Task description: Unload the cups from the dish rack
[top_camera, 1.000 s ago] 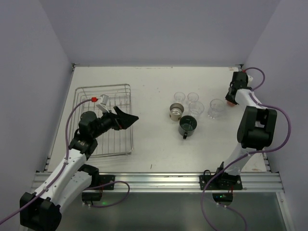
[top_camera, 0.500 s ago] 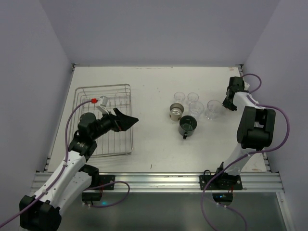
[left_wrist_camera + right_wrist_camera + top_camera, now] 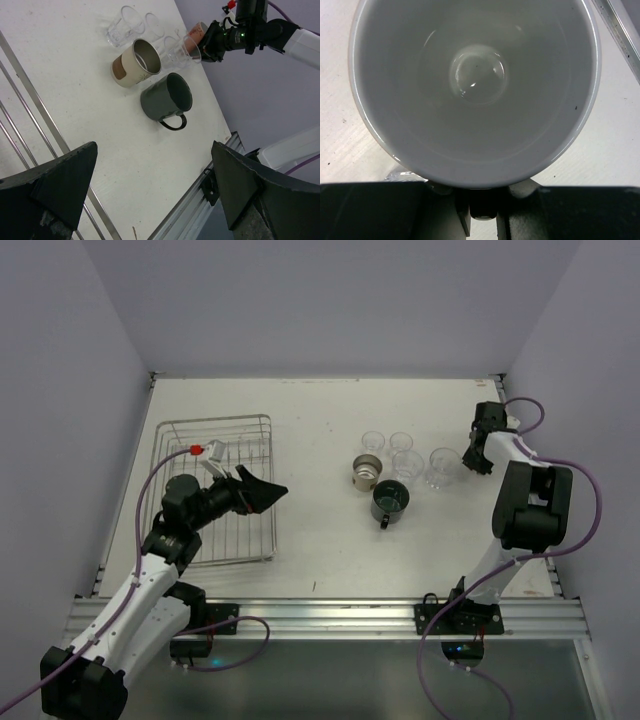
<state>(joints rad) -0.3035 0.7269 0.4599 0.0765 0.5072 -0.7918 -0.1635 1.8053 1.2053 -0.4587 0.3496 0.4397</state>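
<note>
White-lined, the orange-red cup [image 3: 475, 90] sits grasped in the right pincer [image 3: 473, 457] beside the clear glasses [image 3: 443, 466] on the tabletop [image 3: 320, 540], while the left pincer [image 3: 263, 488] gapes over the right edge of the dish rack [image 3: 215, 424].

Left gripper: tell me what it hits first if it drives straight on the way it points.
Most likely the right arm or the right wall, passing above the dark handled mug; if the path dips, the bare table before it. Depth is unclear.

The silver wire dish rack [image 3: 215, 421] sits left on the white table [image 3: 320, 550]. To its right, clear glasses [image 3: 407, 462] stand behind the beige-brown cup [image 3: 367, 472] and dark handled mug [image 3: 390, 501], with the orange-red white-lined cup [image 3: 196, 32] farthest right.
</note>
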